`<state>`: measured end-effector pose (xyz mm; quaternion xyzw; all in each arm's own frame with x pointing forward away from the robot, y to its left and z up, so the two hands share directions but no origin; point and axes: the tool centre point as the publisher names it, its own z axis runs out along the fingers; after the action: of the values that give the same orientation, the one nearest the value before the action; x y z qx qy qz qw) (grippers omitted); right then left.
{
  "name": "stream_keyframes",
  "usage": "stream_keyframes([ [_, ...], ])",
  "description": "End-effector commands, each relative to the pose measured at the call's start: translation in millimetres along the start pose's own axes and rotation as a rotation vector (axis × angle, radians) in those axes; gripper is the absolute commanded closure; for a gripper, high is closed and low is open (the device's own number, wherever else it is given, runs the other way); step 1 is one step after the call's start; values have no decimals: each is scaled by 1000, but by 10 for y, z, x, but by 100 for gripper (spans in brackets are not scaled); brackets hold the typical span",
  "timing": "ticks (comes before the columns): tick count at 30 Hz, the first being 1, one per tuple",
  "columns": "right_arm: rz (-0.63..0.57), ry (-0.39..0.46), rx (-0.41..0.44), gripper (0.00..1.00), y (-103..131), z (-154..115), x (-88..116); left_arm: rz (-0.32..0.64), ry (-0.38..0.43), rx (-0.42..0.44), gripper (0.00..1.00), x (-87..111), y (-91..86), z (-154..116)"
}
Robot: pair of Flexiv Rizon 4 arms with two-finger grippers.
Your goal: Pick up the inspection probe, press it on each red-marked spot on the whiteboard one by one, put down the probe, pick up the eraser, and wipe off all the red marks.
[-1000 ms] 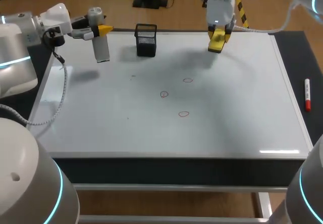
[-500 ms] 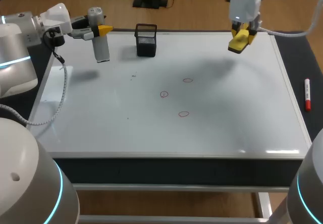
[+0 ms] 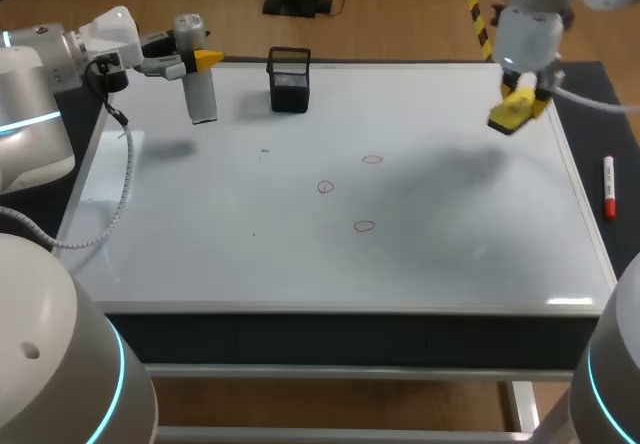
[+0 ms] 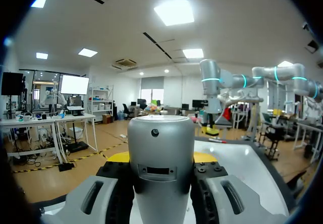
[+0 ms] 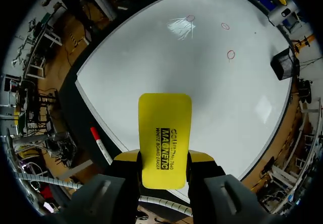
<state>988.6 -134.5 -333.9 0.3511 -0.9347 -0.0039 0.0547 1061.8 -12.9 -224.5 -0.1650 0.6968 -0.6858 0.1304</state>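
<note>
Three red marks (image 3: 326, 187) — perhaps one speck (image 3: 264, 150)

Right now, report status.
Left gripper shut on probe, over far-left corner. Right gripper shut on eraser, above whiteboard's right edge. Three red marks unwiped. Nothing between eraser and marks.

Black print in several short lines is recorded on the yellow face of the eraser (image 5: 165, 138), running along its length; it is not transcribed. Three hand-drawn red rings are noted on the whiteboard (image 3: 450, 264): a first ring (image 3: 372, 159) near the middle, a second ring (image 3: 325, 187) at its 8 o'clock, and a third ring (image 3: 364, 226) at its 6 o'clock.
</note>
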Motion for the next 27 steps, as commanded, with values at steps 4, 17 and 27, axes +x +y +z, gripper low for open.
stream_keyframes([
  [4,29,-52,-11,100,-8,52,414,1,-3,1,100,5,-7,3],
  [17,20,-66,-9,100,0,49,427,1,-3,1,100,5,-7,3],
  [27,20,-66,-9,100,0,49,427,28,31,23,100,270,-129,120],
])
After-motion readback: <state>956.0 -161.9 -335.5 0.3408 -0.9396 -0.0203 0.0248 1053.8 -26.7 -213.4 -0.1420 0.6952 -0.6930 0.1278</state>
